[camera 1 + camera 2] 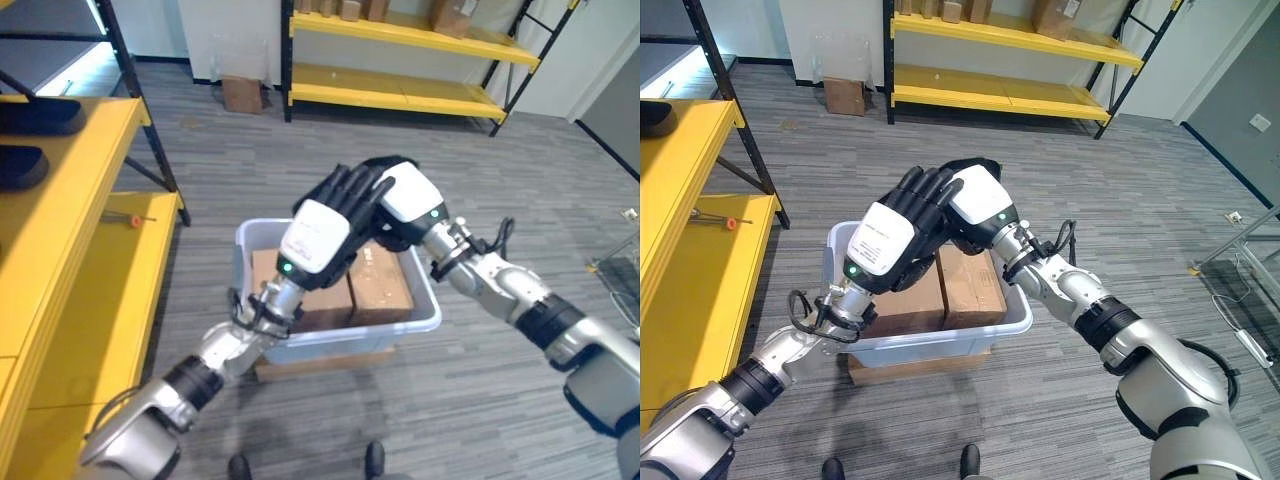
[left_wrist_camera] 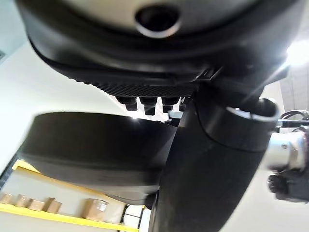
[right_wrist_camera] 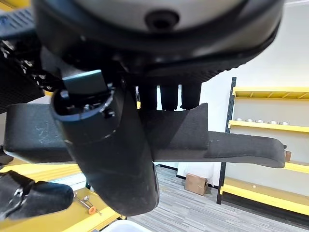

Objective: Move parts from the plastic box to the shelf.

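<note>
While both hands are raised together above the plastic box, the right hand clasps a flat, matte black part between curled fingers, and the left hand is open. Brown cardboard cartons remain in the translucent box; the yellow steel shelf stands at the left.

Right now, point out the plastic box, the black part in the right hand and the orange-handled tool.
plastic box (image 1: 940, 345): right eye view, on its front wall.
black part (image 3: 241, 147): right wrist view, on its long flat end.
orange-handled tool (image 1: 134, 219): left eye view, on its handle, lying on the yellow shelf.
</note>
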Available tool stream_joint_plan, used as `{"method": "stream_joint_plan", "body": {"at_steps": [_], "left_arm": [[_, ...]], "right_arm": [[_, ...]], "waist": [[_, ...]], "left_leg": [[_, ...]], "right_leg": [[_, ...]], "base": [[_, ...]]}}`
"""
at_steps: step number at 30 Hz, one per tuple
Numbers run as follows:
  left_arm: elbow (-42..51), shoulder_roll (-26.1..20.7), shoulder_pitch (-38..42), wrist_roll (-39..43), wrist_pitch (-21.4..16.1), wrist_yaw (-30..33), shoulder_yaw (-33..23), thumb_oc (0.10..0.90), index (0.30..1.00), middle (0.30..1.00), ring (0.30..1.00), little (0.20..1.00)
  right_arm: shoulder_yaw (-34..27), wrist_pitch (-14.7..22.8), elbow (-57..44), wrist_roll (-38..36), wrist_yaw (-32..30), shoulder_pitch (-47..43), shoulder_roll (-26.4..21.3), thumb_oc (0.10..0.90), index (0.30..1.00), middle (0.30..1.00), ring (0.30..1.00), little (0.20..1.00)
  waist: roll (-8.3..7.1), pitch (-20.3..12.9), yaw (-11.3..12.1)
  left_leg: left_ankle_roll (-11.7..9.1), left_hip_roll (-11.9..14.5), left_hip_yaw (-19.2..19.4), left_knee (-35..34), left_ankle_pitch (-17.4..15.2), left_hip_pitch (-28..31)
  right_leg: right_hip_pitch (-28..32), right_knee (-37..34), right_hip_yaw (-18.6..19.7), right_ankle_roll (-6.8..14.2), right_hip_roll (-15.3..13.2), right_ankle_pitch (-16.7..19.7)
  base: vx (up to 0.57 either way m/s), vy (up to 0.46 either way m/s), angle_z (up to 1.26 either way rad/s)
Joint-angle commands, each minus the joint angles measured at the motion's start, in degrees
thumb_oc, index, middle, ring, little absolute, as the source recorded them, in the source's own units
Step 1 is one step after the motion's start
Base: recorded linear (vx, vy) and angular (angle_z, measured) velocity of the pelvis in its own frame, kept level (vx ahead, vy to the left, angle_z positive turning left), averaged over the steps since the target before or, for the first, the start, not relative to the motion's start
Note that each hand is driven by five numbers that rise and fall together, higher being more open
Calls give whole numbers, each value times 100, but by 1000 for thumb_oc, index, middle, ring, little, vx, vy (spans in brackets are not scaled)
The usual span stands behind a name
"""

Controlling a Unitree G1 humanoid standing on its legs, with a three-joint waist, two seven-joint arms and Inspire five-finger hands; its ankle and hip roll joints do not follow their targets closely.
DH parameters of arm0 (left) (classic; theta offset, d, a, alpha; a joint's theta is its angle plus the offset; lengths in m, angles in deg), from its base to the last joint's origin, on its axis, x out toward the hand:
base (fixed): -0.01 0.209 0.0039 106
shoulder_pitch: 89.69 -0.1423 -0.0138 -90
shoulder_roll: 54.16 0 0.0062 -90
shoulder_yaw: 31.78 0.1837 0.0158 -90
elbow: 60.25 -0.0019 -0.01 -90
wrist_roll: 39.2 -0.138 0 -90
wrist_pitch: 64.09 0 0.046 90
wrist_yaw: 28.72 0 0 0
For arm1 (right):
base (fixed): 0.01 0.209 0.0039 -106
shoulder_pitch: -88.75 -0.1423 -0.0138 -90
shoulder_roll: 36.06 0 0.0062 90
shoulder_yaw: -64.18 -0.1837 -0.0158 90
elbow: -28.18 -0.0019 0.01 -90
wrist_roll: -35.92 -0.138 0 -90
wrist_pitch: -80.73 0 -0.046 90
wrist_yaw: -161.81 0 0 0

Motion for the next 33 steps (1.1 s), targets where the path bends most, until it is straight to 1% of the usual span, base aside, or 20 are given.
{"method": "stream_joint_plan", "body": {"at_steps": [1, 4, 7, 13, 26, 31, 33], "left_arm": [[306, -206, 495, -246, 48, 403, -590, 900, 1000, 1000, 1000, 1000], [542, -376, 321, -318, 17, 410, -788, 900, 1000, 1000, 1000, 1000], [678, -473, 227, -380, 8, 395, -870, 900, 1000, 1000, 1000, 1000], [711, -477, 246, -428, 29, 368, -870, 900, 1000, 1000, 1000, 1000], [715, -169, 350, -347, -81, 242, -624, 900, 1000, 1000, 1000, 1000], [521, -9, 407, -327, -29, 236, -487, 900, 1000, 1000, 1000, 1000], [313, 86, 443, -313, 37, 218, -410, 900, 1000, 1000, 1000, 1000]], "right_arm": [[-613, -34, -329, -147, -669, -1189, -510, 400, 300, 300, 300, 300], [-662, -14, -391, -101, -667, -1126, -628, 400, 300, 300, 300, 300], [-723, -7, -440, -85, -650, -1035, -706, 400, 300, 300, 300, 300], [-782, 9, -525, -60, -641, -953, -784, 400, 300, 300, 300, 300], [-809, -14, -509, -74, -664, -1048, -662, 400, 300, 300, 300, 300], [-805, -23, -460, -95, -699, -1089, -566, 400, 300, 300, 300, 300], [-791, -27, -449, -104, -699, -1102, -496, 400, 300, 300, 300, 300]], "waist": [[151, -203, 161], [151, -190, 188], [152, -173, 204], [147, -151, 207], [132, -116, 161], [139, -106, 135], [135, -109, 122]], "left_leg": [[41, 190, -335, -46, -465, 250], [42, 183, -344, -46, -469, 246], [44, 176, -358, -46, -473, 237], [52, 166, -373, -46, -467, 220], [59, 178, -352, -46, -463, 221], [66, 172, -350, -46, -469, 226], [71, 167, -342, -46, -470, 226]], "right_leg": [[511, -6, -227, 264, 1, -228], [514, -6, -239, 267, -5, -228], [516, -6, -257, 273, -5, -231], [519, -4, -265, 268, -6, -229], [481, -6, -218, 250, 8, -222], [476, -6, -211, 251, 4, -224], [472, -6, -199, 250, 5, -223]], "base": [[0, 0, 0], [0, 0, 0], [0, 0, 0], [0, 0, 0], [0, 0, 0], [0, 0, 0], [0, 0, 0]]}}
